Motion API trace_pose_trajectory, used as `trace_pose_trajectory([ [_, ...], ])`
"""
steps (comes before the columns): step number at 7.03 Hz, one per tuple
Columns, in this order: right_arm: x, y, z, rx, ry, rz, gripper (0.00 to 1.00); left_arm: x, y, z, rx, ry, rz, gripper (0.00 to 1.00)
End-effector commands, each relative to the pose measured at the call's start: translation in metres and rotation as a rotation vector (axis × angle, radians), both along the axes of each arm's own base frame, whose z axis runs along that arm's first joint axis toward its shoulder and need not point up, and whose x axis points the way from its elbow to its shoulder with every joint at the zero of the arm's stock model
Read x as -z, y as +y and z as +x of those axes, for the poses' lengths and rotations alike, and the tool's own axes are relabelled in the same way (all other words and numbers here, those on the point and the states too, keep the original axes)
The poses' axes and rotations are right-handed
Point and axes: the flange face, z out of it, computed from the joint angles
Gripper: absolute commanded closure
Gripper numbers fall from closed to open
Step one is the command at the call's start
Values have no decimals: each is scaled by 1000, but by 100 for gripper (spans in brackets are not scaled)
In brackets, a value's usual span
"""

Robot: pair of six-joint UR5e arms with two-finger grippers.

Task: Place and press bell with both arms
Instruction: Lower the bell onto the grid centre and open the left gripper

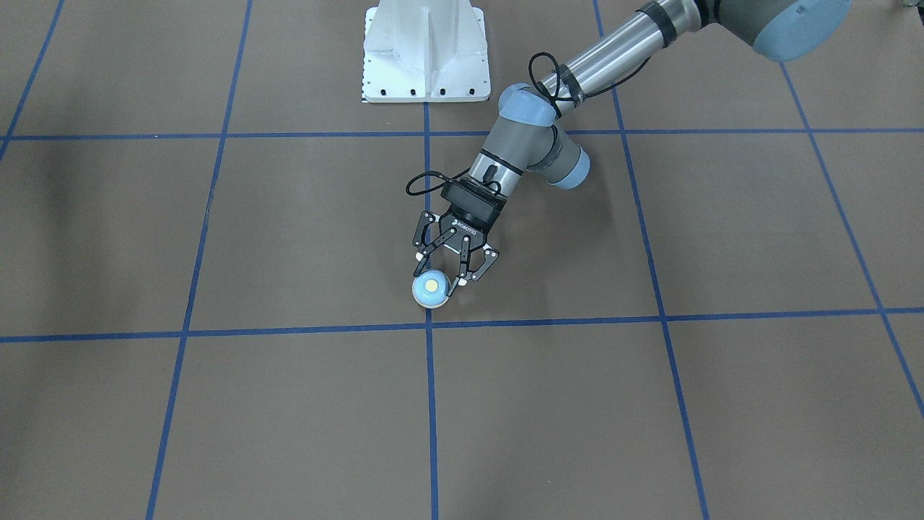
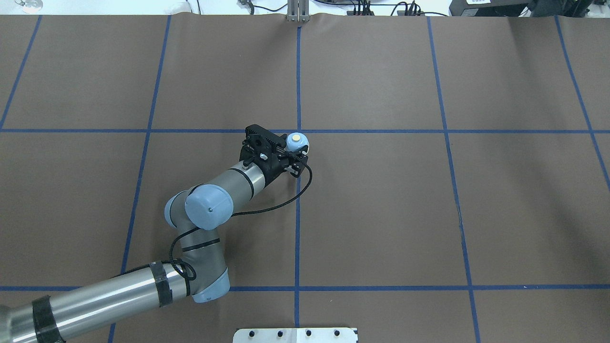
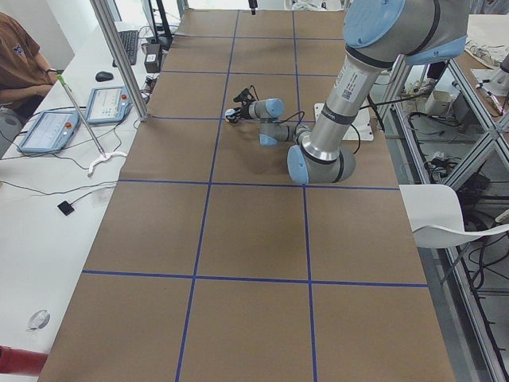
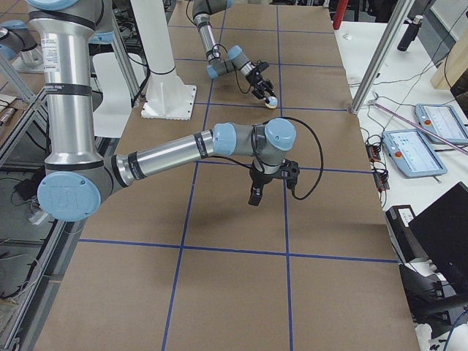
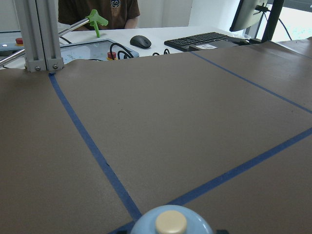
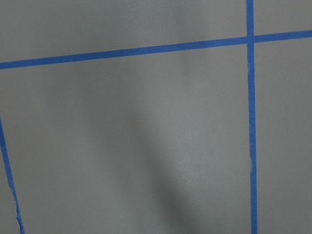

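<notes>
Only exterior right clearly shows the right gripper (image 4: 255, 197), unseen overhead.

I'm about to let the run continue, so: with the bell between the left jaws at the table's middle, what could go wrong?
1. The left gripper has its jaws close around the bell; opening or retreating unevenly could drag or tip it.
2. The right gripper hangs well off; arriving before the left clears risks a collision.

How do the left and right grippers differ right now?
The left gripper has its fingers holding the bell, low at the table; the right gripper hangs above the table, far from the bell. The left gripper is tilted; the right gripper points down. Both are black.
</notes>
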Motion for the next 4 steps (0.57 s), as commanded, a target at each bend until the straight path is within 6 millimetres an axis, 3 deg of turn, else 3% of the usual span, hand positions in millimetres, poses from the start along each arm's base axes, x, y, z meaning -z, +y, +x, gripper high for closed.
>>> trace_pose_trajectory([
  [1, -3, 0, 0, 0, 3, -7, 0, -1, 7, 6, -9, -6, -3, 100],
  [3, -5, -1, 0, 0, 4, -8, 0, -2, 8, 6, 9, -8, -3, 100],
  [4, -5, -1, 0, 0, 5, -9, 0, -2, 11, 7, 5, -5, -4, 89],
])
